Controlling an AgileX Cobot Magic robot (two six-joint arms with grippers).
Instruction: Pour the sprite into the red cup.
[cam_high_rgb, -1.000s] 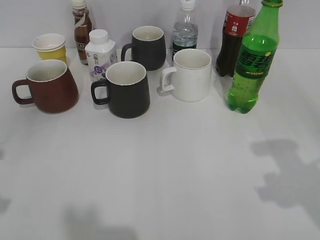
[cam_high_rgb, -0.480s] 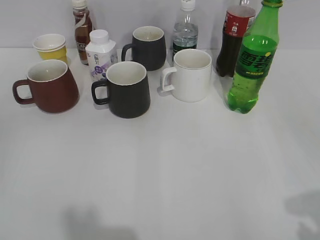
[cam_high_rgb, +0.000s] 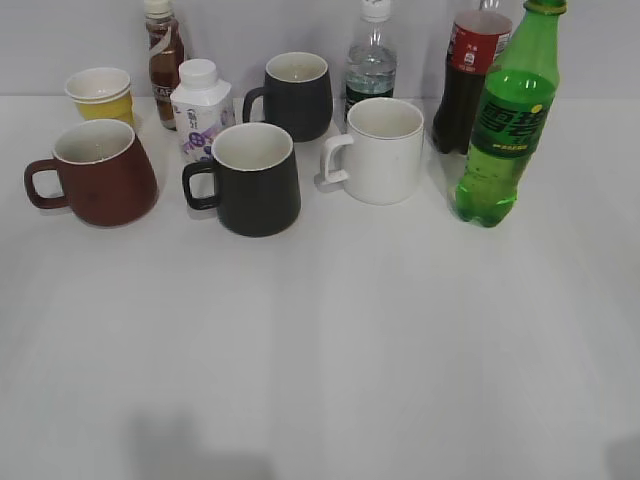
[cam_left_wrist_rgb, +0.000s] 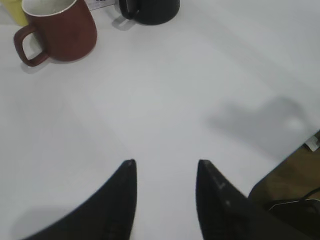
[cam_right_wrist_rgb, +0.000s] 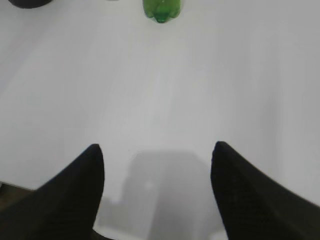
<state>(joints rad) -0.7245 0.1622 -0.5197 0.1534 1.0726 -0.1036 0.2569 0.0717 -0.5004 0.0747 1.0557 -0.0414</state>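
The sprite (cam_high_rgb: 504, 120), a tall green bottle with a green cap, stands upright at the back right of the white table; its base shows at the top of the right wrist view (cam_right_wrist_rgb: 162, 9). The red cup (cam_high_rgb: 100, 172) stands upright at the left, handle to the left; it also shows in the left wrist view (cam_left_wrist_rgb: 65, 31). My left gripper (cam_left_wrist_rgb: 165, 162) is open and empty over bare table, well short of the red cup. My right gripper (cam_right_wrist_rgb: 156, 146) is open and empty near the table's front edge, far from the sprite. Neither gripper shows in the exterior view.
Two black mugs (cam_high_rgb: 252, 178) (cam_high_rgb: 296, 94) and a white mug (cam_high_rgb: 380, 150) stand mid-table. A yellow paper cup (cam_high_rgb: 100, 92), a brown bottle (cam_high_rgb: 163, 60), a small white bottle (cam_high_rgb: 200, 108), a clear water bottle (cam_high_rgb: 370, 62) and a cola bottle (cam_high_rgb: 468, 75) line the back.
The arm shadow on the table at the right has slid off toward the bottom right corner. The bottles and cups have not moved.
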